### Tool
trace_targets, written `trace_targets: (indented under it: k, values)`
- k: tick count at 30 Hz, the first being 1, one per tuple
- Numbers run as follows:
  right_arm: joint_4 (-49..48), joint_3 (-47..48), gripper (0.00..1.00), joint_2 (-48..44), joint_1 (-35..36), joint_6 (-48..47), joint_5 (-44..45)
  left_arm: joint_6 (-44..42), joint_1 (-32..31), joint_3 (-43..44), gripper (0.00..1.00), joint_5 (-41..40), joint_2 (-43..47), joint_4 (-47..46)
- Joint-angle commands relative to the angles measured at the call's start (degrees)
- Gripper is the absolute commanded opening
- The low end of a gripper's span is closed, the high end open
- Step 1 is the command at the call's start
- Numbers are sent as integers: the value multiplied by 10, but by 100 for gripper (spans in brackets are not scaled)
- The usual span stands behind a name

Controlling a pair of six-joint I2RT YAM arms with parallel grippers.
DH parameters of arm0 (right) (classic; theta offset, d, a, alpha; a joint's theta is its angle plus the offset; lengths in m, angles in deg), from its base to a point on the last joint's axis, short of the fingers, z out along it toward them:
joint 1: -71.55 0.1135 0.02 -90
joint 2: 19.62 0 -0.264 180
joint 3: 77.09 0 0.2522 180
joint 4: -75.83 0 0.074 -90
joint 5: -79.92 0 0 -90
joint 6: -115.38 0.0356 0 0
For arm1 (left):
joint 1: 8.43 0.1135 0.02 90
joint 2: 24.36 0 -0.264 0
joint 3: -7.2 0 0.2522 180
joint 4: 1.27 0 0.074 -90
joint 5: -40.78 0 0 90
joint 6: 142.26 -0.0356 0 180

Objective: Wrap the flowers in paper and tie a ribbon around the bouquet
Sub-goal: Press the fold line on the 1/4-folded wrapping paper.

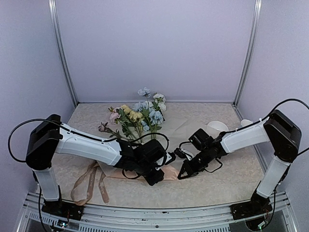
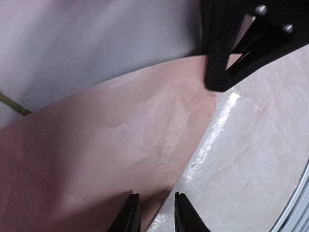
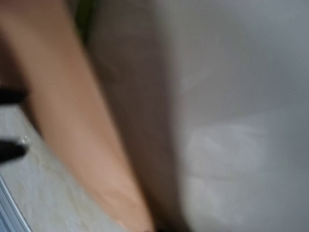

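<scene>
The ribbon (image 1: pixel 90 183) lies looped by the bench's (image 1: pixel 217 188) near edge, left of centre, one end lost under my left arm (image 1: pixel 91 145). My left claw (image 2: pixel 157 212) reaches low over the paper (image 2: pixel 120 145) mid-bench. Its tips are a little apart astride the sheet's edge, pinching nothing. My right claw (image 1: pixel 185 172) angles down just beside it, pressed together. Its own view is a blur of peach, so whether it nips the paper I cannot tell. Both arms hide most of the sheet. The flowers (image 1: pixel 142 116) lie toward the far edge, stems pointing at my left arm.
</scene>
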Motion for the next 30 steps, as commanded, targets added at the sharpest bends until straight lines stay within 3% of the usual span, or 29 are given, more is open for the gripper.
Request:
trace_targets:
  k: [1, 16, 19, 30]
  values:
    - [10, -17, 0, 18, -4, 2, 43, 28, 21, 11, 24, 15, -14, 69]
    - [1, -20, 0, 12, -4, -1, 44, 210, 111, -244, 24, 41, 133, 75]
    - [2, -21, 0, 13, -4, -6, 46, 242, 144, -288, 17, 29, 164, 70]
    - [-1, -25, 0, 7, -4, -9, 44, 355, 150, -393, 17, 34, 261, 70]
